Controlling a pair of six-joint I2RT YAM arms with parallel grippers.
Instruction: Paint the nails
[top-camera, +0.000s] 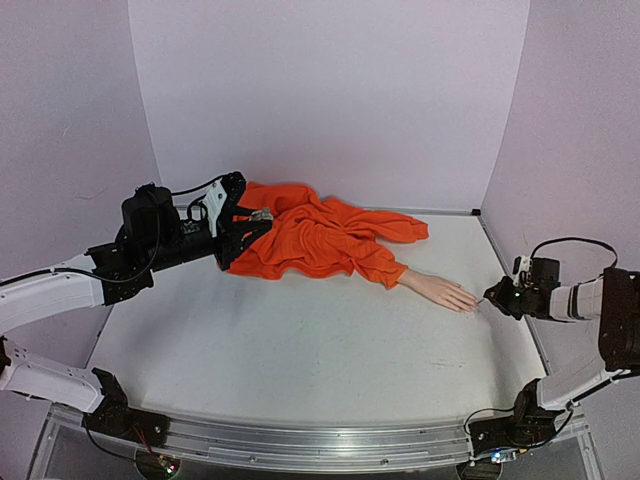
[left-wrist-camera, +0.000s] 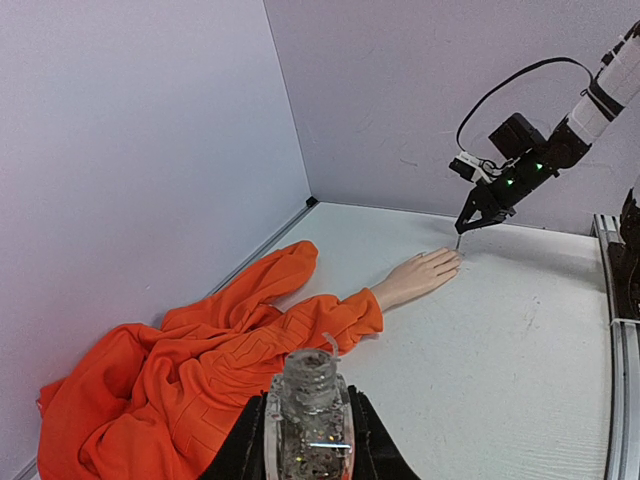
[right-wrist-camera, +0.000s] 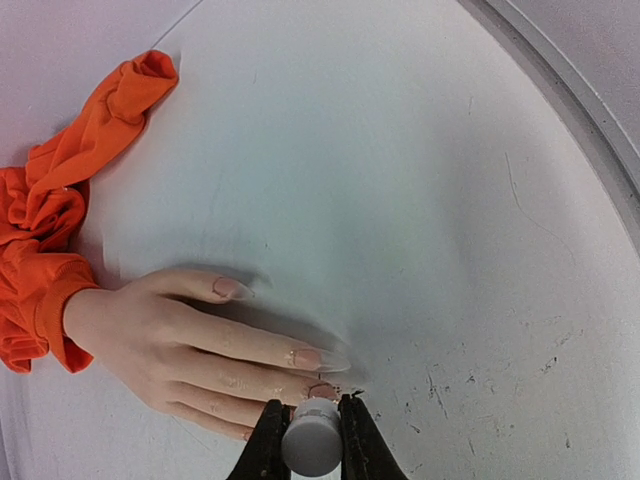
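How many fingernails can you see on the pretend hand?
3, in the right wrist view: the thumb nail, the nail on the long finger beside it, and a third nail just above the white cap held in the right gripper. Others may be hidden behind it.

Pale peach mannequin hand (right-wrist-camera: 170, 340) with pinkish nails (right-wrist-camera: 305, 357) just ahead of the black right pincer (right-wrist-camera: 310, 403); grey-white cap (right-wrist-camera: 312, 447) between its jaws; orange sleeve (right-wrist-camera: 40, 300) to its left; white table (right-wrist-camera: 420, 200).
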